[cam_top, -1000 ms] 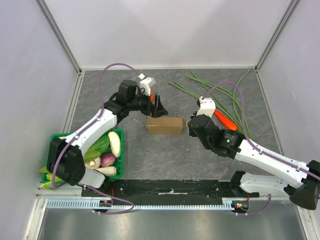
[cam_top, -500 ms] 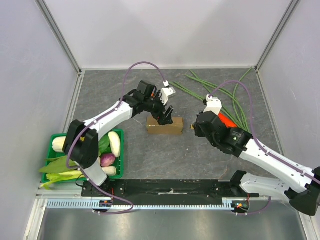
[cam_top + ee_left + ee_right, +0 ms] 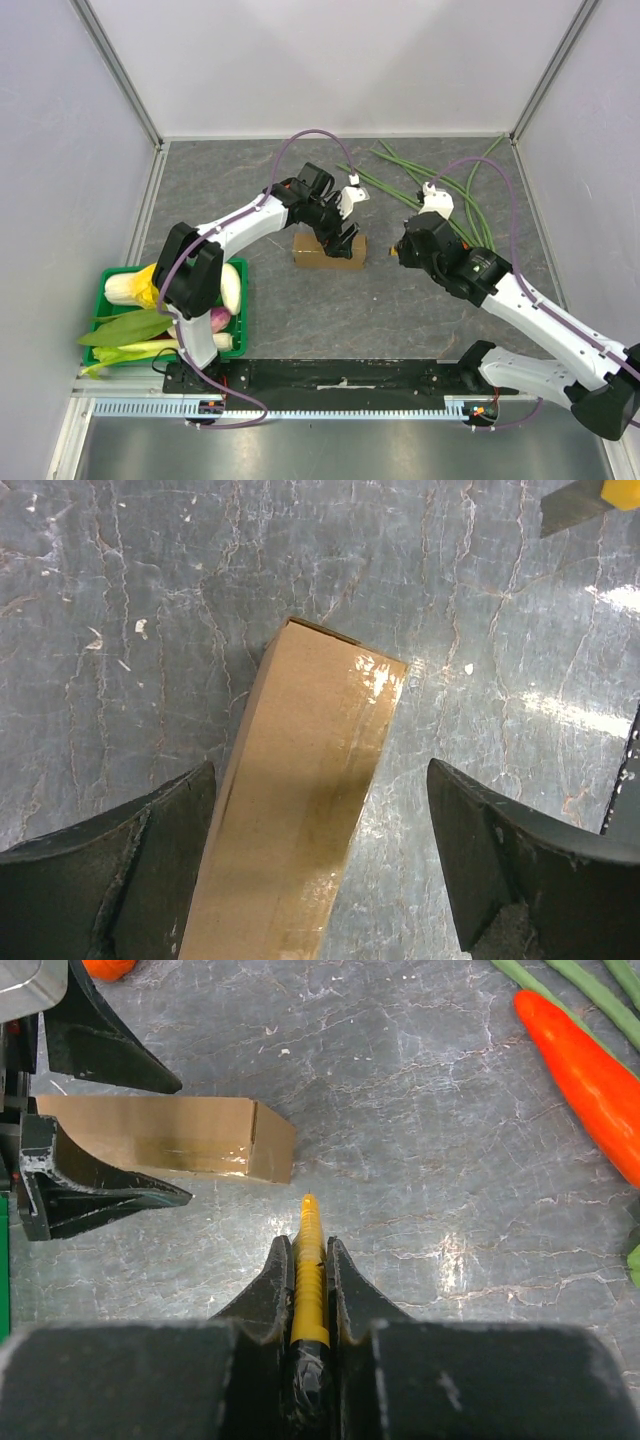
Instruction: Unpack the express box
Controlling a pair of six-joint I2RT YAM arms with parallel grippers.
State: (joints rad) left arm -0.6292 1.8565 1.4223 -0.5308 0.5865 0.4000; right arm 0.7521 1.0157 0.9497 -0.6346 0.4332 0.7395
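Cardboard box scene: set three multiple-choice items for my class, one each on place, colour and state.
1. Where is the box? A between the left gripper's fingers; B against the back wall; C lifted in the air.
2. What colour is the tool in the right gripper? A blue; B yellow; C white.
3. The left gripper is: A shut on the box; B shut empty; C open.
Answers: 1A, its fingers flank the box; 2B, a yellow shaft shows between the shut fingers; 3C, the fingers stand wide apart.

One express box (image 3: 325, 258), one crate (image 3: 242, 320), one knife (image 3: 309, 1260)
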